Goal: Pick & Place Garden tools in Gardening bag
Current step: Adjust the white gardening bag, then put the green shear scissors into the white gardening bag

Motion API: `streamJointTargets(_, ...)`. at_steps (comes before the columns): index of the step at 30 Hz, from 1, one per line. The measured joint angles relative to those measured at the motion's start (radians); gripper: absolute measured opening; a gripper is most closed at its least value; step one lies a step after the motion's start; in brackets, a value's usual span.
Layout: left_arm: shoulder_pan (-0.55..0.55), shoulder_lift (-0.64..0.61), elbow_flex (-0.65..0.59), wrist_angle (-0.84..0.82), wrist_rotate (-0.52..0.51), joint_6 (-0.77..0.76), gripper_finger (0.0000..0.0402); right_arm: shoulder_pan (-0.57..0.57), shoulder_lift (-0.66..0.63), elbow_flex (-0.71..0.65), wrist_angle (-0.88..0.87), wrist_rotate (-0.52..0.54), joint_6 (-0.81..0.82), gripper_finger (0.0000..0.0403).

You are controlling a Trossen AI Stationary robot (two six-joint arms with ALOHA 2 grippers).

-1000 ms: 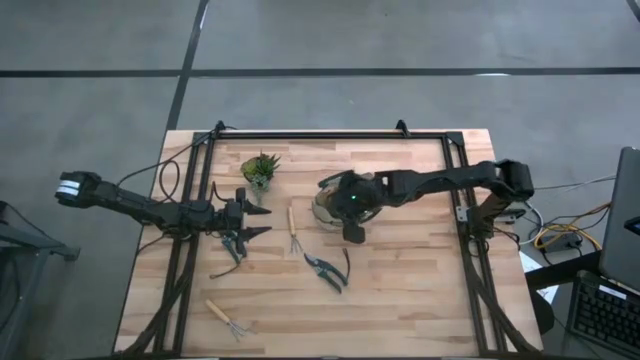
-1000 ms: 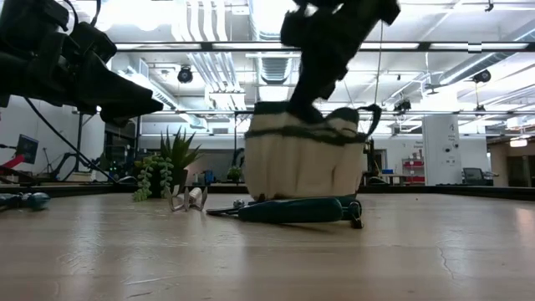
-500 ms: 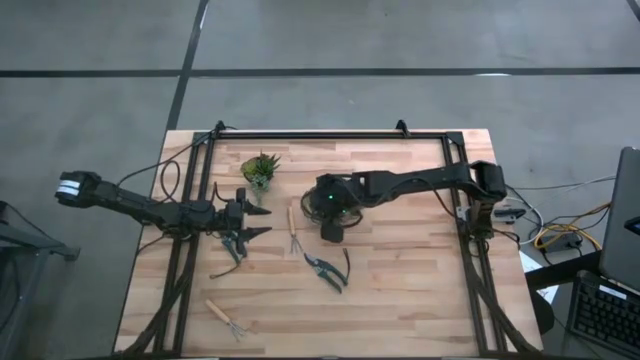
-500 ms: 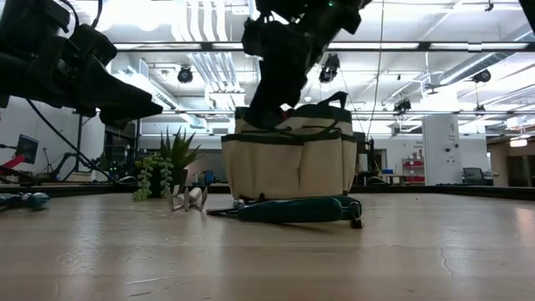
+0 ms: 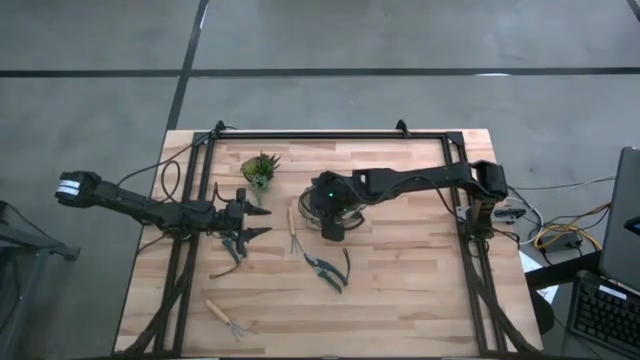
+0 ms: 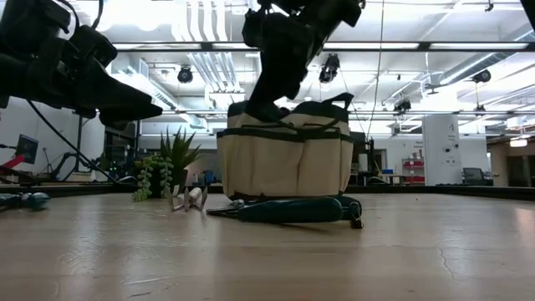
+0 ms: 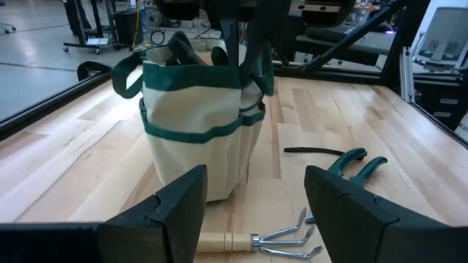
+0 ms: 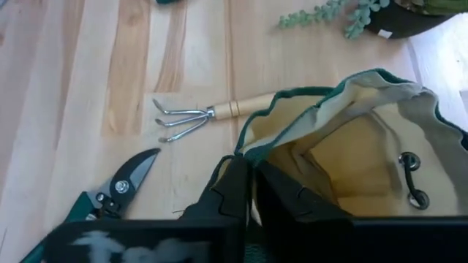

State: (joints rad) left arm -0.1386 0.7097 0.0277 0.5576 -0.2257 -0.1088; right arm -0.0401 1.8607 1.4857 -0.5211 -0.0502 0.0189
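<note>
Nearest the counter's (image 5: 400, 300) front edge lies one wood-handled fork (image 5: 226, 319), then dark-handled pruning shears (image 5: 328, 270) mid-counter. 2nd fork (image 5: 292, 231) lies just beside the gardening bag (image 6: 284, 160), tines toward the shears. Bag: tan canvas w/ dark green trim, upright, mouth open, standing center of counter. Right pincer (image 8: 251, 191) sits at the bag's rim, fingers nearly together, pinching the green-trimmed edge. Left pincer (image 7: 252, 204) released, fingers wide apart, hovering well apart from bag, facing it. Small spiky plant (image 5: 260, 168) at the far side.
</note>
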Motion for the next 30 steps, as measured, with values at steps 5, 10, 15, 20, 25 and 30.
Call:
streamJointTargets(5,0.000,0.000,0.000,0.000,0.000,0.000,0.0234,0.005,-0.004,0.000,0.000,-0.002,-0.016,0.0090)
streamJointTargets(10,0.000,0.000,0.000,0.000,0.000,0.000,0.0234,0.022,-0.029,0.022,-0.018,0.001,-0.067,0.0145)
streamJointTargets(15,0.000,0.000,0.000,-0.006,0.000,0.000,0.0234,0.044,-0.067,0.050,-0.030,-0.003,-0.078,0.0178)
streamJointTargets(20,0.000,0.003,0.000,-0.017,0.000,0.000,0.0234,0.099,-0.112,0.048,-0.058,0.000,-0.122,0.0188)
streamJointTargets(25,0.000,0.006,0.000,-0.019,0.000,0.000,0.0234,0.182,-0.110,0.040,-0.052,-0.002,-0.101,0.0183)
streamJointTargets(30,0.000,0.006,0.000,-0.020,0.000,0.000,0.0234,0.232,-0.040,0.040,0.003,0.005,-0.042,0.0174)
